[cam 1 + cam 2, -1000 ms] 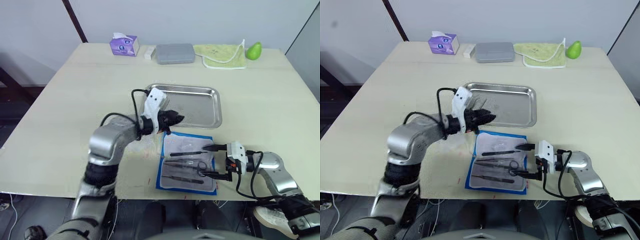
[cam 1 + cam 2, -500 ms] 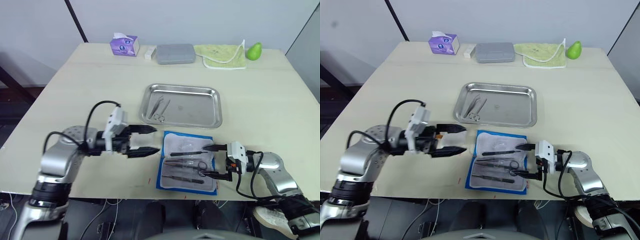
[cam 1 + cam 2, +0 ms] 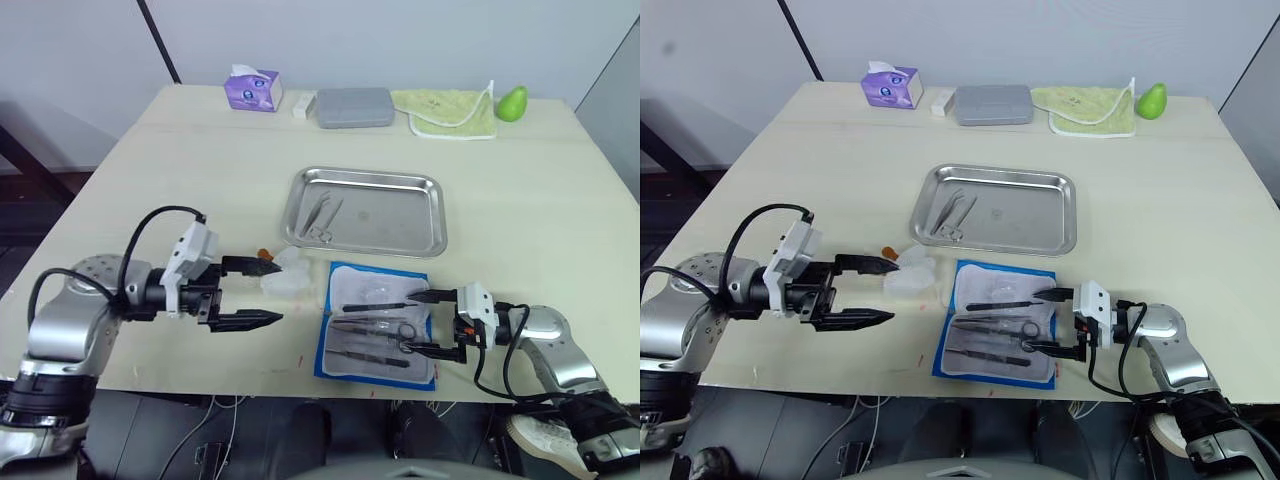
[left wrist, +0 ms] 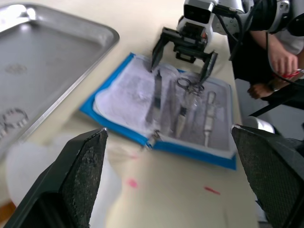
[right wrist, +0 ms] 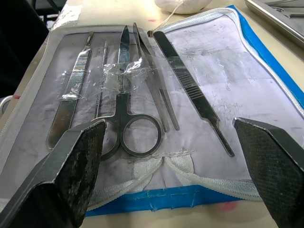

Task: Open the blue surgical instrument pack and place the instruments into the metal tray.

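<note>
Now that the left end effector point(image 3: 248, 292) has pulled back left of the open blue surgical instrument pack point(image 3: 378, 324), fingers apart and empty, two instruments lie in the metal tray point(image 3: 430, 215). Right end effector point(image 3: 423, 323) hovers spread over the rest.

Soft, even light falls from above over the pale surface point(image 3: 520, 200); nothing is dim and shadows stay faint, short and close under each object. The metal tray point(image 3: 432, 215) carries a mild, smooth sheen without harsh glare. Both head views are sharp across the whole scene. In the left wrist view the near black fingers point(image 4: 80, 175) and a white lump beside them are blurred, while the blue surgical instrument pack point(image 4: 114, 114) farther off stays fairly crisp. In the right wrist view the instruments point(image 5: 126, 90) are sharp, a clear film over them catches small glints, and the fingers point(image 5: 71, 175) are soft.
</note>
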`<state>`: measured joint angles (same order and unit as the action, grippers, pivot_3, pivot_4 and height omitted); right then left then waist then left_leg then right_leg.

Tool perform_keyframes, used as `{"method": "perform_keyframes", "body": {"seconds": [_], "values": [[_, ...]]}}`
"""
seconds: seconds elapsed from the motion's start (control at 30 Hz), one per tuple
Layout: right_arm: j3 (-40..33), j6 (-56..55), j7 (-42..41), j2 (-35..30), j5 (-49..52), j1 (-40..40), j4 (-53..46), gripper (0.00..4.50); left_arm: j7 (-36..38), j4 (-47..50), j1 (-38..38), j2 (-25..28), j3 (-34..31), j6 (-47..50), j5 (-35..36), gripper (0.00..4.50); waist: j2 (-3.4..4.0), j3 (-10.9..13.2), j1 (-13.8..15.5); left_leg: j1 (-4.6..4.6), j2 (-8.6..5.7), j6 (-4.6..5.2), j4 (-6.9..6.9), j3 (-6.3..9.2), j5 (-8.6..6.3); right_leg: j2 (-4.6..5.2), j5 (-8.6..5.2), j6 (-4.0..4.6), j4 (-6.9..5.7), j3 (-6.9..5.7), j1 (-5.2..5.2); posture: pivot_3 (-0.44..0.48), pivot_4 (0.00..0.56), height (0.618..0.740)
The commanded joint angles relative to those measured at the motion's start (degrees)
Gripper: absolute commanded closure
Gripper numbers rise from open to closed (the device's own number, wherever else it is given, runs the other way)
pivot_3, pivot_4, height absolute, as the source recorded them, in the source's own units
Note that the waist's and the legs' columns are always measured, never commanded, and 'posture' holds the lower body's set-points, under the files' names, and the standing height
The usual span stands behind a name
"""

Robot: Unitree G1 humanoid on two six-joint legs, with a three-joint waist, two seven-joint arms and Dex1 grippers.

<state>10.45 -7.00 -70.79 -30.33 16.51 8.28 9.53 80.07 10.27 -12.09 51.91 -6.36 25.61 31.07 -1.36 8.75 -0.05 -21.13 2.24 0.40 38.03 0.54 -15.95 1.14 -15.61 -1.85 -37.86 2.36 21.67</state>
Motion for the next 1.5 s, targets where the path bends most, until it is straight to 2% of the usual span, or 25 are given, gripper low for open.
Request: {"method": "perform_keyframes", "body": {"seconds": [0.03, 0.13, 0.3, 0.33, 0.4, 0.5, 0.53, 0.8, 1.5], "values": [[1.1, 1.9, 0.2, -1.0, -2.3, -1.9, 3.9, 0.0, -3.4, 3.1, -1.6, -0.9, 5.1, -1.0, -4.4, 0.1, 0.01, 0.0, 0.0, 0.0, 0.0, 0.0, 0.0, -0.02, 0.0, 0.0, 0.0, 0.0, 0.0, 0.02, 0.0, 0.0, 0.15, 0.74], [1.4, 1.5, 0.1, -0.6, -2.2, -1.9, 3.9, 0.0, -6.6, 4.1, -4.8, -3.2, 9.7, 1.4, -6.1, 0.1, 0.0, 0.0, 0.1, -0.01, -0.03, 0.0, 0.0, -0.05, 0.0, -0.05, 0.03, -0.05, 0.0, 0.04, 0.01, 0.0, 0.15, 0.74], [1.8, 0.8, -0.6, 0.4, -1.7, -1.5, 4.2, 0.0, -6.8, 0.8, -8.7, -6.5, 15.1, 0.9, -8.3, 0.1, -0.05, 0.0, -0.2, -0.02, -0.08, 0.01, 0.03, -0.09, 0.0, -0.15, 0.09, -0.16, -0.01, 0.03, 0.01, 0.0, 0.15, 0.74], [1.9, 0.7, -0.6, 0.6, -1.8, -1.4, 4.4, 0.0, -6.7, -0.3, -9.4, -7.1, 16.2, 0.6, -9.1, 0.46, -0.05, 0.0, -0.2, -0.02, -0.07, 0.01, 0.02, -0.09, 0.0, -0.18, 0.1, -0.17, -0.01, 0.02, 0.02, 0.0, 0.15, 0.74], [2.0, 0.6, -0.6, 0.9, -1.9, -1.3, 4.5, 0.0, -6.3, -1.6, -10.2, -8.0, 18.0, -0.6, -10.5, 0.83, -0.02, 0.0, -0.4, -0.01, -0.07, 0.01, 0.01, -0.09, 0.0, -0.2, 0.1, -0.17, -0.01, 0.02, 0.01, 0.0, 0.15, 0.74], [2.1, 0.4, -0.6, 1.1, -2.1, -1.2, 4.7, 0.0, -6.6, -3.3, -11.2, -9.4, 20.1, -3.1, -13.1, 2.27, -0.04, 0.0, -0.5, -0.02, -0.07, 0.01, 0.02, -0.09, 0.0, -0.2, 0.11, -0.18, -0.02, 0.01, 0.02, 0.0, 0.15, 0.74], [2.0, 0.4, -0.5, 1.1, -2.1, -1.3, 4.7, 0.0, -6.6, -3.6, -11.4, -9.7, 20.6, -3.8, -13.7, 2.62, -0.04, 0.0, -0.5, -0.03, -0.07, 0.01, 0.02, -0.07, 0.0, -0.2, 0.11, -0.17, -0.02, 0.02, 0.02, 0.0, 0.15, 0.74], [2.0, 0.3, 0.1, 1.0, -2.3, -2.8, 3.6, 0.0, -9.7, -7.3, -14.5, -14.4, 26.2, -6.9, -20.8, 2.62, -0.06, 0.0, -0.4, -0.03, -0.09, 0.01, 0.02, -0.09, 0.0, -0.19, 0.11, -0.18, -0.02, 0.0, 0.01, 0.0, 0.15, 0.74], [2.0, 1.2, 1.5, 0.8, -2.3, -3.3, 2.4, 0.0, -9.4, -10.7, -17.2, -17.7, 31.0, -9.1, -27.7, 2.62, -0.06, 0.0, -0.4, -0.04, -0.09, 0.01, 0.02, -0.07, 0.0, -0.19, 0.11, -0.19, -0.02, -0.01, 0.01, 0.0, 0.15, 0.74]]}}
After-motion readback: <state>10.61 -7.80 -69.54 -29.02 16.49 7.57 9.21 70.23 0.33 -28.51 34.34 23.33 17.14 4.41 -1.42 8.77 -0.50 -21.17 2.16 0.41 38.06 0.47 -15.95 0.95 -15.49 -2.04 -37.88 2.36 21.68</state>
